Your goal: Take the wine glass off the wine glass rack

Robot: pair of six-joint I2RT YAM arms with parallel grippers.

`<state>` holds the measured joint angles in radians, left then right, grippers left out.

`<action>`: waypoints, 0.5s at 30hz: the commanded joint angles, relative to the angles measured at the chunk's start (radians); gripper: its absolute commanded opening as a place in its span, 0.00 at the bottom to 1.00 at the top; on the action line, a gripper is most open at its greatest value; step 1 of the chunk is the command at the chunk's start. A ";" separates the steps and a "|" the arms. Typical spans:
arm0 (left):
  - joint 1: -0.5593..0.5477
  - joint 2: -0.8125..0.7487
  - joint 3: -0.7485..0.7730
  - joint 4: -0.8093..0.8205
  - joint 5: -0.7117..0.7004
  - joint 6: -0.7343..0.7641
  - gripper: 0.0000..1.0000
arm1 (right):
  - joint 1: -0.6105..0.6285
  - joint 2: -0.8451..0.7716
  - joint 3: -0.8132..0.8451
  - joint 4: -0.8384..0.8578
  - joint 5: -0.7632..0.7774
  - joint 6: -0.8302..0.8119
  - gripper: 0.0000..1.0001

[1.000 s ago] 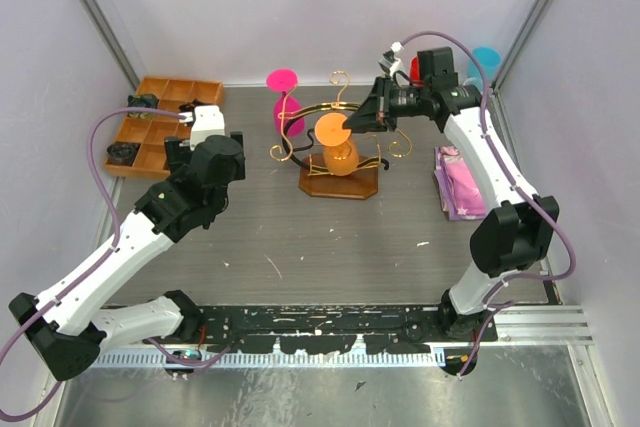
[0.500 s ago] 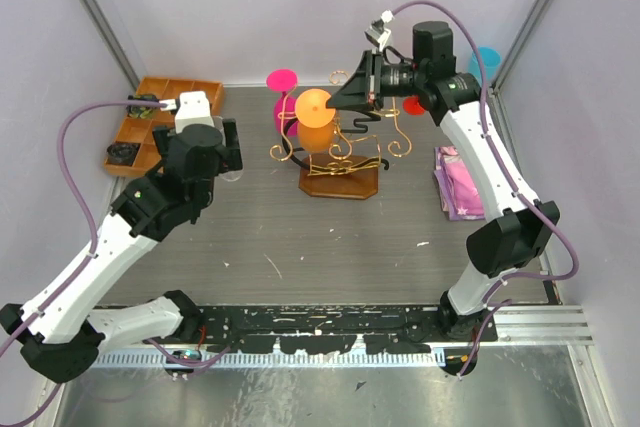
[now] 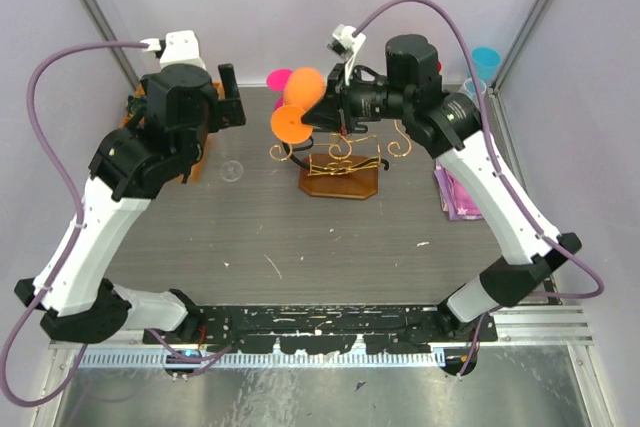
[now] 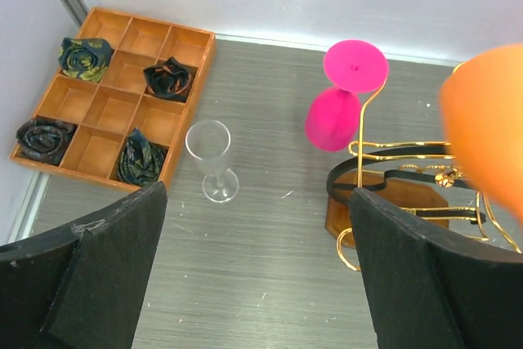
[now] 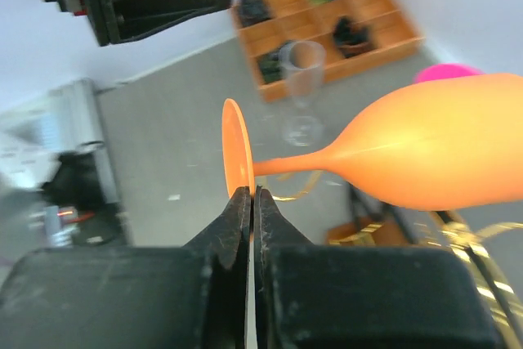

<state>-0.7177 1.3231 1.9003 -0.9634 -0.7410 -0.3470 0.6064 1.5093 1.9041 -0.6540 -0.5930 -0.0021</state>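
Grey wood-grain table [image 3: 300, 247], plain pale walls on three sides, metal posts [image 3: 95, 17] in the back corners, and a black plate [image 3: 320, 325] w/ both arm bases at the near edge. That's your workspace.

Now the count.

Glasses: three you can be sure of.
- The orange glass [image 5: 425, 149] is up in the air, tipped well off upright. Your R gripper [image 5: 249, 195] is pinched shut on the rim of its foot, jaws edge-on to the disc.
- In the top view the orange glass hangs over the back-left part of the rack [image 3: 345, 185], bowl toward the back wall. It's apart from the wire as far as the wrist cam shows.
- The pink glass [image 4: 335, 116] is on the rack's left side, foot up and bowl down, next to a gold hook. The top view hides most of it behind the orange one.
- The clear glass [image 4: 211, 157] stands upright on the table just beside the tray [image 4: 145, 37], on its right, well apart from the rack.

A blue item [image 3: 486, 59] sits in the back-right corner; you can't tell what it is.

Rack: one, w/ gold wire scrolls, a black ring and a dark wood base, mid-table toward the back.

Tray: one, back-left, twelve cells, 3 x 4.

Dark rolls [image 4: 139, 159]: four, one per cell.

Pink packet [image 3: 458, 187]: one, flat at the table's right edge.

Your L gripper [image 4: 257, 198] is spread wide, holding nothing. It's high over the table's left part, its cam looking down on the clear glass and tray.
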 commanded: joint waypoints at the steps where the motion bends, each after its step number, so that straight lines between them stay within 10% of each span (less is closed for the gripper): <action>1: 0.022 0.061 0.073 -0.079 0.039 0.012 0.99 | 0.067 -0.069 -0.032 0.039 0.512 -0.332 0.01; 15: 0.321 -0.029 0.078 -0.209 0.089 -0.155 0.99 | 0.633 -0.167 -0.381 0.385 1.277 -0.801 0.01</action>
<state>-0.4999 1.3228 1.9312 -1.0779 -0.6815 -0.4385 1.1095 1.3685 1.5681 -0.4923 0.4088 -0.5983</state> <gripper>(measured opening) 0.995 0.039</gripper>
